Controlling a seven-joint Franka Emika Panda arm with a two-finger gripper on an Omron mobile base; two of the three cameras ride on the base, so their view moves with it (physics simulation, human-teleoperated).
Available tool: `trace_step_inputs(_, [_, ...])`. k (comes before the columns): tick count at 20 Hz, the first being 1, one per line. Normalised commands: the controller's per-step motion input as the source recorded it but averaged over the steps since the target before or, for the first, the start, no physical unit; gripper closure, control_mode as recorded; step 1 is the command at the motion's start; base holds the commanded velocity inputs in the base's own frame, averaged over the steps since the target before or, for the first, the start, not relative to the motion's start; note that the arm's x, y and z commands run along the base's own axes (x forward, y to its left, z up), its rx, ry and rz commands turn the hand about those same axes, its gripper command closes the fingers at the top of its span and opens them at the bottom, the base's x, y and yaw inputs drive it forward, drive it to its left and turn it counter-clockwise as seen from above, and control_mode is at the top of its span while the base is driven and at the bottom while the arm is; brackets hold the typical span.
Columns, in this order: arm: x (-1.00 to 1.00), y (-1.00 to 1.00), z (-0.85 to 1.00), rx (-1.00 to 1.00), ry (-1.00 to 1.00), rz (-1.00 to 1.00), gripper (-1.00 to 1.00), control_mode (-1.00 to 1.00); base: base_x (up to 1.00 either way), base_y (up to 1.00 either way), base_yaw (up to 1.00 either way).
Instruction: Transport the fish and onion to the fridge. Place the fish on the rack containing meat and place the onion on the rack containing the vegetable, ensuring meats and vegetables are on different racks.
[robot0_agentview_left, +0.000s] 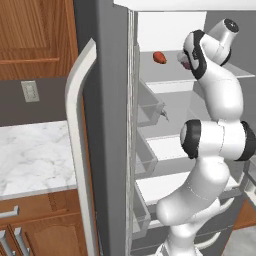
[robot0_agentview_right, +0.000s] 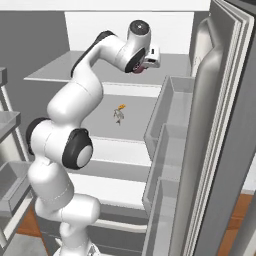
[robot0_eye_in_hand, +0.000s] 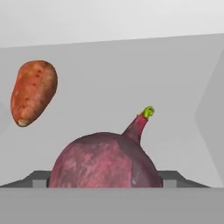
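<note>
My gripper (robot0_eye_in_hand: 105, 182) reaches into the top shelf of the open fridge (robot0_agentview_left: 111, 100) and is shut on the onion (robot0_eye_in_hand: 103, 161), a reddish-purple ball with a small green-tipped stem. The onion fills the gap between both fingertips (robot0_eye_in_hand: 39, 179). In the right base view the gripper (robot0_agentview_right: 142, 67) hangs just over the top shelf with a bit of onion (robot0_agentview_right: 137, 69) showing under the hand. A red-brown oval vegetable (robot0_eye_in_hand: 33, 92) lies on the same shelf, to the left and further back. The small grey fish (robot0_agentview_right: 119, 115) lies on the shelf below, also seen in the left base view (robot0_agentview_left: 164, 116).
Both fridge doors stand open: the left one with its long curved handle (robot0_agentview_left: 75, 130), the right one with clear door bins (robot0_agentview_right: 170, 125). A marble counter (robot0_agentview_left: 35, 155) over wooden cabinets lies left of the fridge. The shelves below the fish's are bare.
</note>
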Motion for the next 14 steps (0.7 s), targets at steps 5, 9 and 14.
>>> trace_step_inputs(5, [0.37,0.28,-0.77,0.01,0.0,0.0,-1.0,-1.0,0.0,0.0,0.0])
trace_step_inputs(9, [0.22,0.38,-0.36,0.0,-0.05,0.0,-1.0,-1.0,0.0,0.0,0.0])
trace_step_inputs(14, [0.0,0.2,-0.13,0.0,-0.05,0.0,-1.0,-1.0,0.0,0.0,0.0])
